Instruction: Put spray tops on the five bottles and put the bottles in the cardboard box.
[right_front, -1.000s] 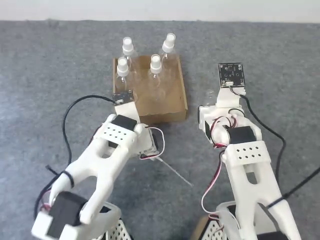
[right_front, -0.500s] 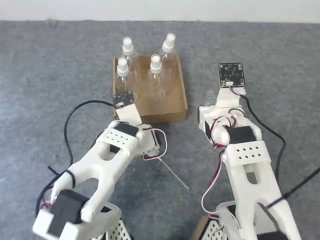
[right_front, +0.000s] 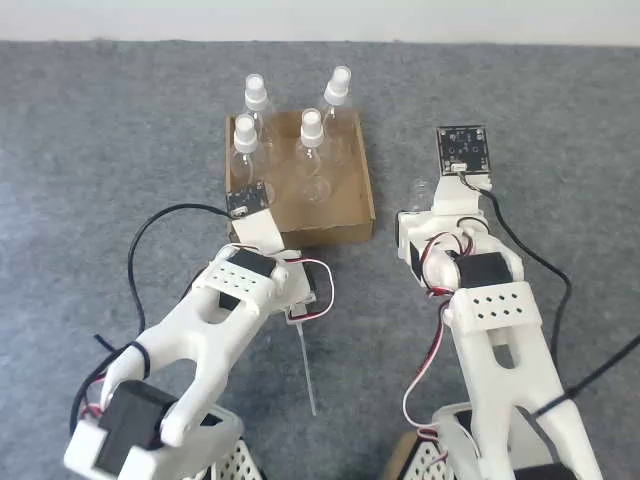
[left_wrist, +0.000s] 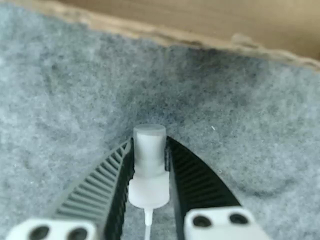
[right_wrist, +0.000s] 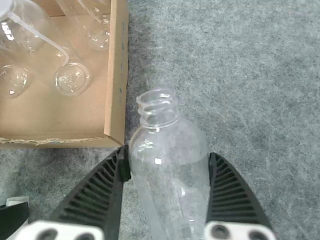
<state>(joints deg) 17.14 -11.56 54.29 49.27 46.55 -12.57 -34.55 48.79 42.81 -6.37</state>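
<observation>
Moved since a second ago: the thin tube (right_front: 306, 370) under the loose spray top has swung from slanting toward the right arm to pointing almost straight at the near edge of the table. The left arm has turned slightly with it. The right arm and everything in the box are unchanged.

Item 1. Left gripper (left_wrist: 149, 142): jaws closed on the spray top (left_wrist: 149, 165), one on each side of its white neck. It is low over the grey carpet (right_front: 120, 150), just in front of the box's near wall.

Item 2. Right gripper (right_wrist: 168, 162): jaws clamped on the body of the open bottle (right_wrist: 165, 145), which is clear and has a bare threaded neck. The bottle is beside the box's near right corner, outside it. Whether its base touches the carpet cannot be told.

Item 3. Cardboard box (right_front: 330, 235): shallow, brown, between the two arms and beyond them.

Item 4. Capped bottles (right_front: 311, 140): four, clear, white tops fitted, standing inside the box, two at the back and two in front.
</observation>
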